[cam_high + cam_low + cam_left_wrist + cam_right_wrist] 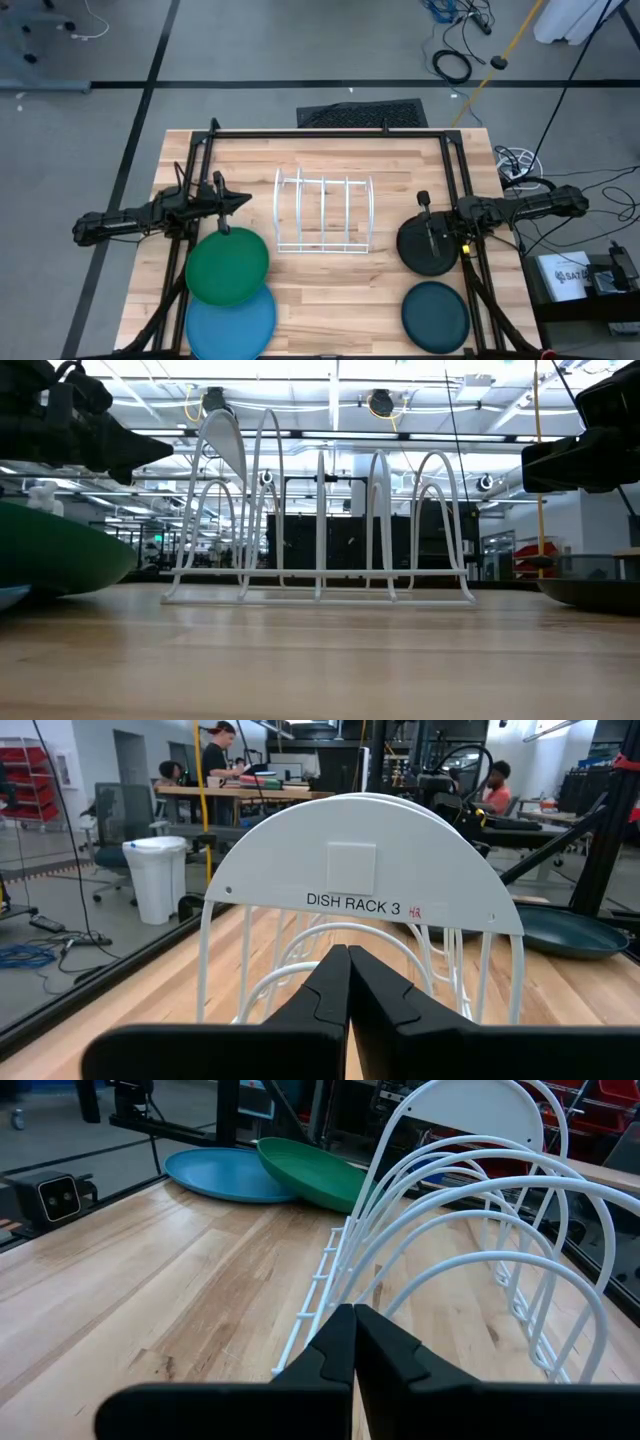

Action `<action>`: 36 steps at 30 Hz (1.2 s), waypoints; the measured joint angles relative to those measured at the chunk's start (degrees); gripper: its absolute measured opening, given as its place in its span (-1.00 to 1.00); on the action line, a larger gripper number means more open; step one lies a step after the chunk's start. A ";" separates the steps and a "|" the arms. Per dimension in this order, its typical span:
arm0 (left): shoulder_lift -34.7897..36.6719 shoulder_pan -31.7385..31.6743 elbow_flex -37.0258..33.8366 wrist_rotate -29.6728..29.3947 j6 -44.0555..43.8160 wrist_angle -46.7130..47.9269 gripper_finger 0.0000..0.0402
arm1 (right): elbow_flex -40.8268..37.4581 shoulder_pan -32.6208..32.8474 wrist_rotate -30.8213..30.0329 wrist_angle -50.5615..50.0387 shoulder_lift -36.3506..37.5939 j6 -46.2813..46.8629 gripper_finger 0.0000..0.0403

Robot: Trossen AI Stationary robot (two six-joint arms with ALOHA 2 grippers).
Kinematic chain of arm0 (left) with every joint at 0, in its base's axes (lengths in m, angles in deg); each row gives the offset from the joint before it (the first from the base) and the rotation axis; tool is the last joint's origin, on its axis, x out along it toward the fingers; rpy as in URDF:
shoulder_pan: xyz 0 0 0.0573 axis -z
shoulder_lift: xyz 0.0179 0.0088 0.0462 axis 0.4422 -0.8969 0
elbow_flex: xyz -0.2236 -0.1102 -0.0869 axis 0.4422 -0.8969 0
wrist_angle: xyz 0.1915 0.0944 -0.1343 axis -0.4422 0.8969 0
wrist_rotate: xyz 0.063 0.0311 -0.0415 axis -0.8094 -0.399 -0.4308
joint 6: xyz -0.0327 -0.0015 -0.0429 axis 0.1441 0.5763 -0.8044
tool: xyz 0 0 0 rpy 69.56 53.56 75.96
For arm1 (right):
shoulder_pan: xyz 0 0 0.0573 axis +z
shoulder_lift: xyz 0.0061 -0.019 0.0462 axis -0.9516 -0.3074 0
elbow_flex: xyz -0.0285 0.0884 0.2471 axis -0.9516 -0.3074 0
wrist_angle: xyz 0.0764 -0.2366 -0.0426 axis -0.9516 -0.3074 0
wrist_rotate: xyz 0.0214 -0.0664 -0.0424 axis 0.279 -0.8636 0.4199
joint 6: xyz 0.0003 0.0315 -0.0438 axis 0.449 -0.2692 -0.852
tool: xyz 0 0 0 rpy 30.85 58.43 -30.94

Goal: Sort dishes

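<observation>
The large green plate (227, 265) lies at the near left, tilted, with its near edge on the light blue plate (230, 322). Both also show in the right wrist view, green (310, 1170) and blue (220, 1175). The black plate (430, 250) lies flat at the right, and the dark teal plate (435, 316) lies nearer the front edge. My left gripper (246, 200) is shut and empty, left of the white wire rack (322, 213), above the green plate's far edge. My right gripper (424, 203) is shut and empty, right of the rack, over the black plate's far edge.
The rack stands at the table's middle, between the two grippers, and holds no plates. Black frame bars (330, 133) run along the table's far edge and down both sides. People sit and stand at desks in the room behind (215, 760).
</observation>
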 joint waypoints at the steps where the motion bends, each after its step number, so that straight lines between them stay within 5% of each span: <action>1: -0.02 0.00 0.00 0.00 0.02 -0.02 -0.96 | 0.00 0.00 0.00 -0.01 0.01 0.00 -1.00; 13: 0.00 0.00 0.00 -0.74 -0.36 -2.02 -0.96 | 0.00 0.00 0.00 -0.01 -0.01 0.00 -1.00; 24: 0.00 0.00 0.00 -6.23 -15.90 -19.04 -0.96 | 0.00 0.00 0.00 -0.01 -0.01 0.00 -1.00; 31: -1.21 0.07 1.88 9.37 -27.35 -13.54 -0.96 | 0.01 0.00 0.00 0.00 0.00 0.00 -1.00; 36: -3.48 0.73 7.68 12.24 -31.07 -2.54 -0.96 | 0.00 0.00 0.00 -0.01 -0.01 0.00 -1.00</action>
